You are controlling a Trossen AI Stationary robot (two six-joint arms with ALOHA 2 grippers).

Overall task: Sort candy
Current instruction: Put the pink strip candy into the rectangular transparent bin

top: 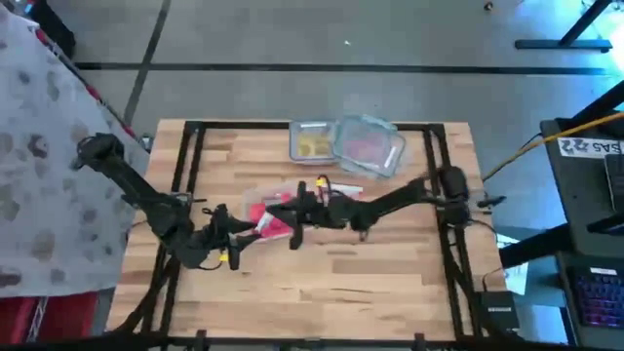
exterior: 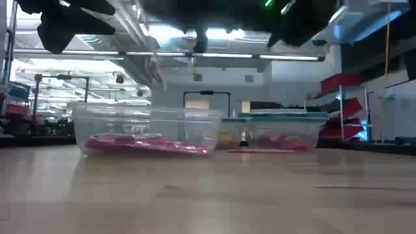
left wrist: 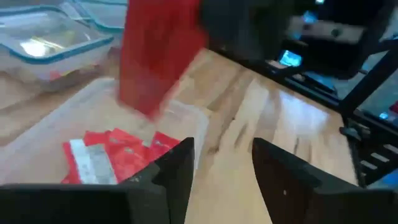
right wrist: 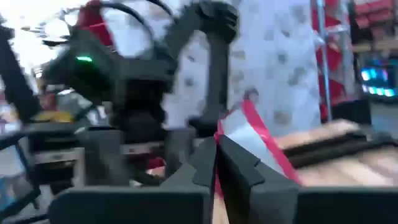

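Right gripper (right wrist: 214,163) is clamped on a red candy packet (right wrist: 261,140), pinched at one edge, hanging above the wooden table (top: 390,273) mid-table. Same packet shows in the left wrist view as a red rectangle (left wrist: 158,53) held up over an open clear tub (left wrist: 93,106).

Left gripper (left wrist: 221,171) sits just beside it, fingers (left wrist: 177,168) parted with nothing between them, aimed at that tub's near edge. In the high view the left gripper (top: 237,249) and right gripper (top: 297,229) are close together near the table's middle, with red packets (top: 263,216) below and between them.

Candy locations:
- Clear tub in front (exterior: 146,130): layer of red/pink packets (exterior: 146,144) flat on its bottom. Left wrist view shows several red packets (left wrist: 115,155) in it, one with a silver side up.
- Lidded container at the far edge (top: 369,146): red/pink pieces inside.
- Container next to it (top: 312,142): yellow pieces (top: 314,146).

The two far containers touch or overlap; can't tell which from above. Low view shows them behind and to the right of the front tub.
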